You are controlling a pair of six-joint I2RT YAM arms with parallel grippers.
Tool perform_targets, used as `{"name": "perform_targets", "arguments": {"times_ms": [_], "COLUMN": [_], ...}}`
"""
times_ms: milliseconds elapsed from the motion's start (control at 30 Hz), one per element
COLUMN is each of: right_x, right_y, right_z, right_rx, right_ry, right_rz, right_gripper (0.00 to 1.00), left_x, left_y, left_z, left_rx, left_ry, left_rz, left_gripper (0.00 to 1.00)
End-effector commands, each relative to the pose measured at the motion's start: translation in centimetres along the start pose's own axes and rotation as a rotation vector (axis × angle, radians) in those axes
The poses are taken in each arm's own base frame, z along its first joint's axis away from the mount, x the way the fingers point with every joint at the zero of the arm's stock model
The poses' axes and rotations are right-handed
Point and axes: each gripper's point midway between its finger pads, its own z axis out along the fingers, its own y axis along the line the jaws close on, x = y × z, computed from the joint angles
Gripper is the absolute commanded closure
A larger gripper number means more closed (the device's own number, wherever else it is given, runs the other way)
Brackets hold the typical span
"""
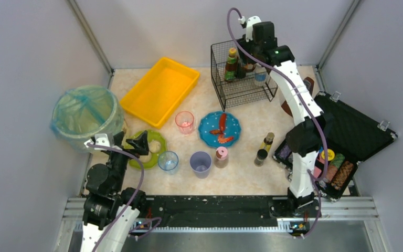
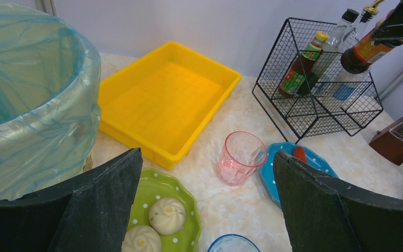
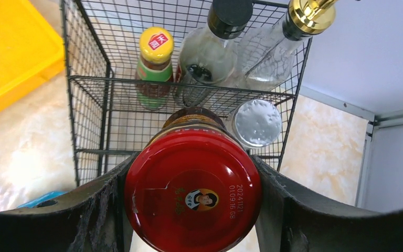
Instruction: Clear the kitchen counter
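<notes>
Worktop point(image 1: 241, 173): beige, marbled, enclosed by grey walls. The yellow tray point(image 1: 160, 90) is set at its rear left.
- Left of the tray: a bin point(image 1: 86, 116) lined with blue film.
- Near side of the tray: a green dotted plate point(image 2: 181, 197) on which two buns point(image 2: 165, 215) are carried. The left gripper point(image 2: 207, 155) is held above it, fingers apart, nothing between them.
- Right of the tray: a pink cup point(image 1: 184, 122), then a blue plate point(image 1: 219, 129).
- Farther right of the tray: a wire rack point(image 1: 241, 89) stocked with bottles. The right gripper point(image 3: 191, 210) is clamped on a red-lidded jar point(image 3: 192, 173) at the rack's front.
</notes>
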Motion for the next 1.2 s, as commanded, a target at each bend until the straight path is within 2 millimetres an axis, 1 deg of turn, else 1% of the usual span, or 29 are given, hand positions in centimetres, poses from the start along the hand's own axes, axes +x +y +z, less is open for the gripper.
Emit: {"name": "perform_targets", "arguments": {"times_ms": [0, 167, 333, 533, 667, 833, 900, 1033, 1167], "right_x": [-5.3, -4.2, -1.7, 1.3, 2.7, 4.4, 5.2, 6.0, 5.8], "right_y": [-1.7, -1.4, -0.9, -0.5, -0.6, -0.8, -1.1, -1.3, -0.9], "right_z": [0.9, 4.3, 7.3, 9.7, 11.1, 12.7, 13.3, 13.7, 13.3], "right_rx": [0.045, 0.031, 0.016, 0.014, 0.017, 0.023, 0.029, 0.025, 0.004], "right_ry": [-0.188, -0.184, -0.131, -0.063, -0.033, 0.000, 0.014, 0.032, 0.027], "right_rz": [0.008, 0.001, 0.005, 0.014, 0.038, 0.058, 0.074, 0.100, 0.109], "right_gripper": [1.00, 1.00, 1.00, 1.00, 1.00, 0.92, 0.88, 0.72, 0.56], "left_x": [-0.5, -0.3, -0.1, -0.1, -0.2, -0.3, -0.3, -0.4, -0.4], "left_y": [-0.1, 0.0, 0.1, 0.0, 0.1, 0.1, 0.1, 0.1, 0.1], "left_z": [0.5, 0.7, 0.8, 0.8, 0.8, 0.7, 0.6, 0.6, 0.6], "left_rx": [-0.006, -0.011, -0.015, -0.012, -0.012, -0.013, -0.013, -0.014, -0.013], "left_ry": [-0.012, -0.002, 0.006, 0.006, 0.003, -0.002, -0.003, -0.006, -0.006], "left_rz": [-0.001, 0.004, 0.007, 0.009, 0.008, 0.008, 0.007, 0.007, 0.007], "left_gripper": [0.01, 0.01, 0.01, 0.01, 0.01, 0.01, 0.01, 0.01, 0.01]}}
